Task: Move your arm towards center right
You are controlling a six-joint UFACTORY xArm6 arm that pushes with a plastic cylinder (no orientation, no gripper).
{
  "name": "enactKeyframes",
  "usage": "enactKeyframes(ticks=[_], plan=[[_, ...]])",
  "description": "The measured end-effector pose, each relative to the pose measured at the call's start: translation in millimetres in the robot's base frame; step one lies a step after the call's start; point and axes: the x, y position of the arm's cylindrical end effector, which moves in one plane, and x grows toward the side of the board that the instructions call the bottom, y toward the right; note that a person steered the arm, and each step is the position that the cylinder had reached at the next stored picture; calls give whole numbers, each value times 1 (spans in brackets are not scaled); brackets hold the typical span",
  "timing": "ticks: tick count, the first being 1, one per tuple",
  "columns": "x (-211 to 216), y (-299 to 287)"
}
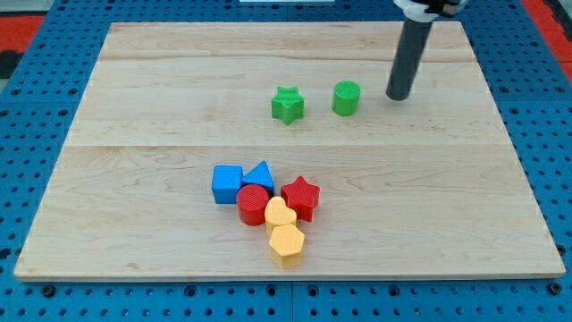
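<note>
Nearest the view's bottom lies a yellow hexagonal block [287,246], low and a little left of the frame's centre. Touching it just above is a second yellow block [280,214], heart-like in shape. These two close off a tight cluster: a red cylinder [254,205] presses against the upper yellow block on its left, and a red star [301,197] sits against it on the right. Behind the red cylinder stand a blue cube [227,184] to the left and a blue triangular block [260,174] just beside it, the pair touching or nearly so.

Farther up, well apart from the cluster, two green pieces sit in the upper middle of the frame: a green star [287,104] and, near it to the right, a green cylinder [346,97].

All rest on a pale wooden board [134,107], which lies on a blue perforated surface [36,295].

My tip [398,96] is at the upper right of the frame, just beside the green cylinder on its right, with a small gap between them. The rod rises tilted toward the view's top edge. It ends plainly, with no pincer to release or clench, and touches no block.
</note>
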Motion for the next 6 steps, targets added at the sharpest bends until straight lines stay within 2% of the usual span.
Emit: enactKeyframes(ticks=[1, 3, 4, 5, 6], plan=[[14, -51], [20, -117], [20, -102], [28, -28], [38, 18]])
